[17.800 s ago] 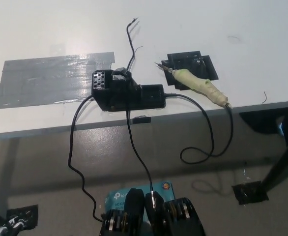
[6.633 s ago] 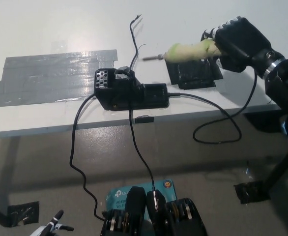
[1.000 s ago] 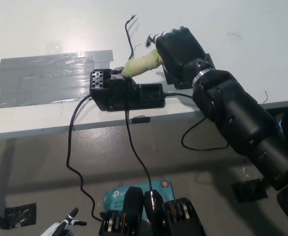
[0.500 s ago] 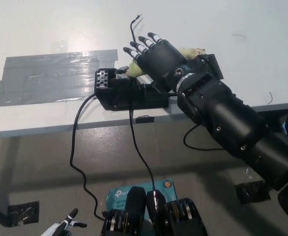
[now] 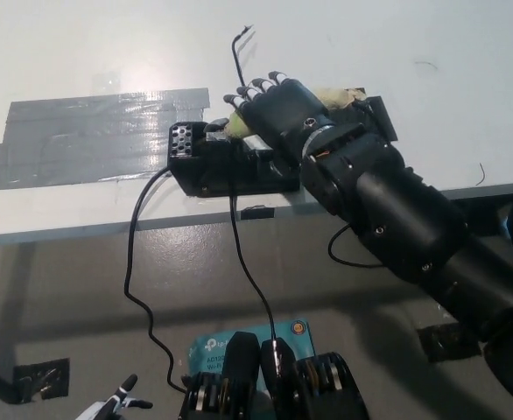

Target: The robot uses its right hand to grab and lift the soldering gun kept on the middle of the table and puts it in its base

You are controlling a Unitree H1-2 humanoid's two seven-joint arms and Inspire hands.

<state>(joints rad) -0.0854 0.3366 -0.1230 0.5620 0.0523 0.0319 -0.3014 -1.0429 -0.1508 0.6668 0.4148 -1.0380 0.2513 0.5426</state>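
My right hand (image 5: 278, 109): black, over the middle of the table, holding the soldering gun; fingers curled down round its handle. A second ago they were apart and stretched toward the far side.
Soldering gun (image 5: 333, 94): pale yellow-green wrapped handle, showing at both sides of my hand; front end at the base's holder, rear end over the black mat. At the earliest view it lay flat on that mat, tip toward the base; later I held it in the air above the mat.
Base (image 5: 206, 171): black box near the table's front edge, a perforated grey block at its left end; place unchanged through all views.
Black mat (image 5: 381, 118): just right of the base, mostly hidden under my forearm.
Grey tape patch (image 5: 90, 136): wide strip on the table left of the base, unchanged.
Cables (image 5: 138, 254): black leads drop from the base over the table edge; one more runs away across the table top.
Table (image 5: 81, 44): white, front edge across the middle of the view.
My left hand (image 5: 116, 408): white, only fingertips at the bottom left; I cannot tell its state.
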